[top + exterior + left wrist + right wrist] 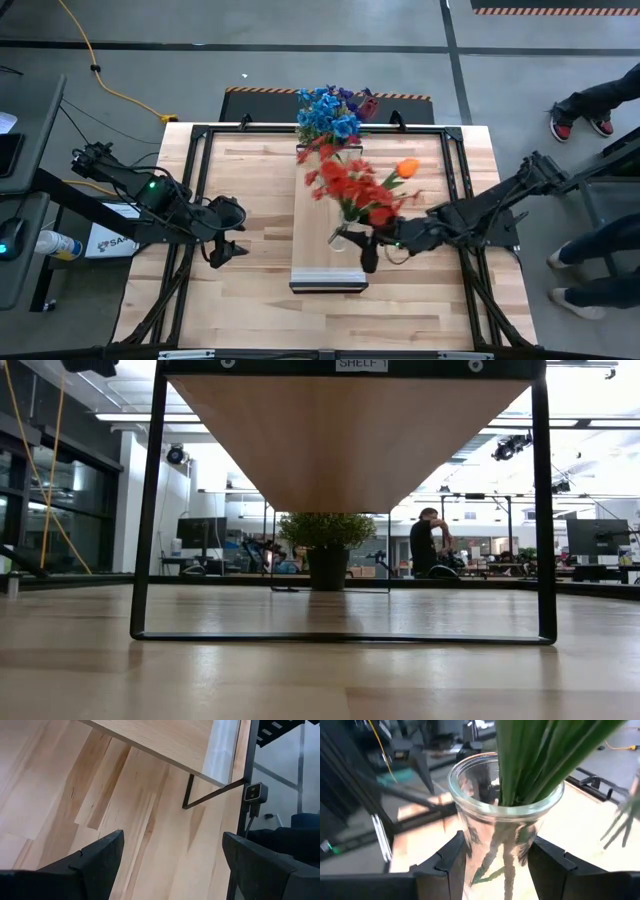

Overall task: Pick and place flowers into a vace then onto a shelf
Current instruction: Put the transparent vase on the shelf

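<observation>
Standing in the glass vase (502,815) held over the shelf (322,270), the flowers (355,190) look light and top-heavy; the glass is slippery and breakable, best held low on its body. Stems rise upright, blooms leaning toward the far edge. Right gripper (495,862) pinches the vase; left gripper (170,860) hangs spread beside the shelf.

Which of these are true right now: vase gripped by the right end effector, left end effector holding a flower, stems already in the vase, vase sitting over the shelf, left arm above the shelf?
1. The right end effector is closed on the glass vase. True.
2. The left end effector holds a flower. False: it is open and empty.
3. The flowers have stems in the vase. True.
4. The vase is over the shelf. True.
5. The left arm is above the shelf. False: it is over the table, left of the shelf.
</observation>
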